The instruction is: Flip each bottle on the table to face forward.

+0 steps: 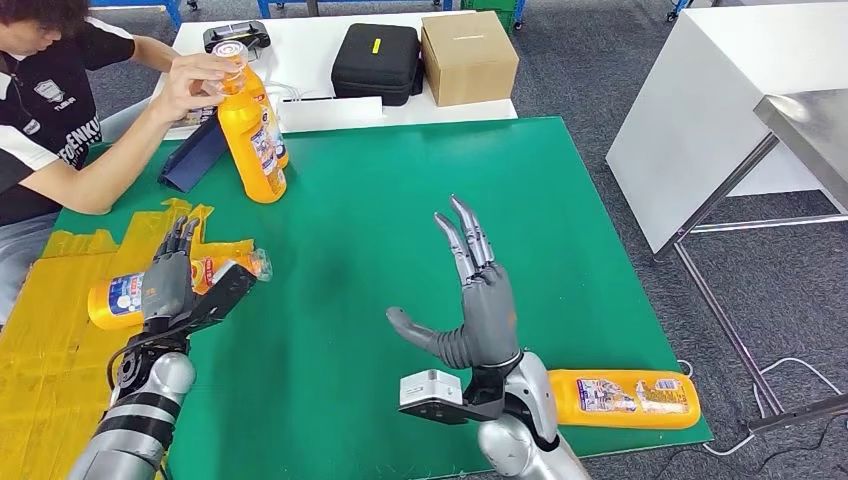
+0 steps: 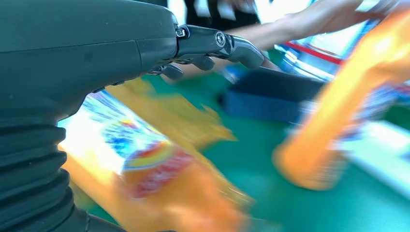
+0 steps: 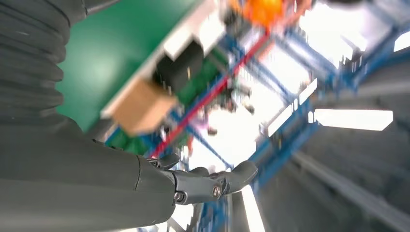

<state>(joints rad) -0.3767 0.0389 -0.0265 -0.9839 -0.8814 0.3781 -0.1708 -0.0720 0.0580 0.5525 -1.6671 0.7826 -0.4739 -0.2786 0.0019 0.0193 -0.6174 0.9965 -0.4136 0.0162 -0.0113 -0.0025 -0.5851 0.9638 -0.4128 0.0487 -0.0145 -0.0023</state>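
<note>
Currently left hand (image 1: 172,282) moves over a lying bottle (image 1: 118,298) near the surface's left edge, grip open. Right hand (image 1: 478,300) is open and empty mid-surface. Second bottle (image 1: 622,398) lies at the near right corner. Risk: round bottle rolls under a partial grasp, or the elbow knocks that corner bottle off.

Silver ringed arms end in dark grey hands (image 1: 478,300) with ribbed thumb bases.

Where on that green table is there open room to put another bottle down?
The widest bare patch of green mat lies between the upright bottles held by the person's hand and the right hand. It is crowded at the left hand, over a lying bottle.
</note>
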